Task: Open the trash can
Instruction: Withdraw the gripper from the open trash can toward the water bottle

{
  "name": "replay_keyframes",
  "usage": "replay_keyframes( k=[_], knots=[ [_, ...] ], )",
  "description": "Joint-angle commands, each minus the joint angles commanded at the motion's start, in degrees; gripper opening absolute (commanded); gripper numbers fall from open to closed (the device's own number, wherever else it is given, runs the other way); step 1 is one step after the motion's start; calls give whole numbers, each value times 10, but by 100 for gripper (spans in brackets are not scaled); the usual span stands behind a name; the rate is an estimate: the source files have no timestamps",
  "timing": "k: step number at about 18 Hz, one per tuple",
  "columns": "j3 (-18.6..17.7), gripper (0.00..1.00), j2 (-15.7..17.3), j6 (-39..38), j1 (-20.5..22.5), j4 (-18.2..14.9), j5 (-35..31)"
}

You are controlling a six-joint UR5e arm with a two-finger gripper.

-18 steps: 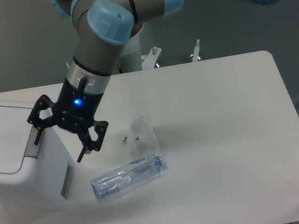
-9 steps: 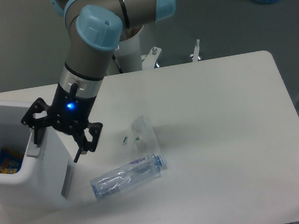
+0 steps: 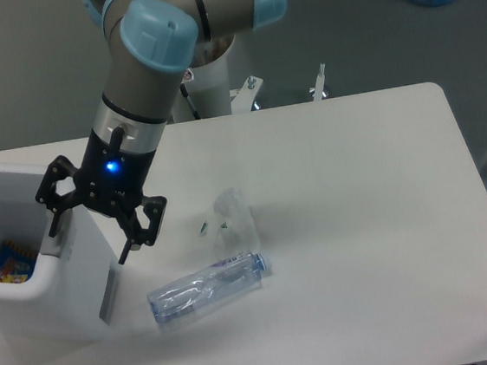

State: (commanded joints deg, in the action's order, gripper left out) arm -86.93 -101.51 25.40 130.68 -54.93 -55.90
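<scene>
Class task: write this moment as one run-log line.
bin: open, wrapper inside | hand: open, at bin rim | bottle: lying on table

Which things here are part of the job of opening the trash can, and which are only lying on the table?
Part of the job:
- trash can, white, at the table's left edge, top open, a colourful packet inside
- hand, fingers spread at the grey tab on the rim

Only lying about:
- clear plastic bottle, on its side
- crumpled clear wrapper

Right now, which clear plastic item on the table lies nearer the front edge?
The clear bottle, lying on its side. The crumpled clear wrapper sits behind it, further from the front edge.
</scene>
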Motion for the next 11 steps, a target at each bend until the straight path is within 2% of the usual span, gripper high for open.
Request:
replay_keyframes(
  k=[3,6,11],
  knots=[
    [7,100,-9,4,29,1,-17],
    [19,100,-21,19,46,2,-75],
    [17,100,-58,117,95,3,-138]
  ],
)
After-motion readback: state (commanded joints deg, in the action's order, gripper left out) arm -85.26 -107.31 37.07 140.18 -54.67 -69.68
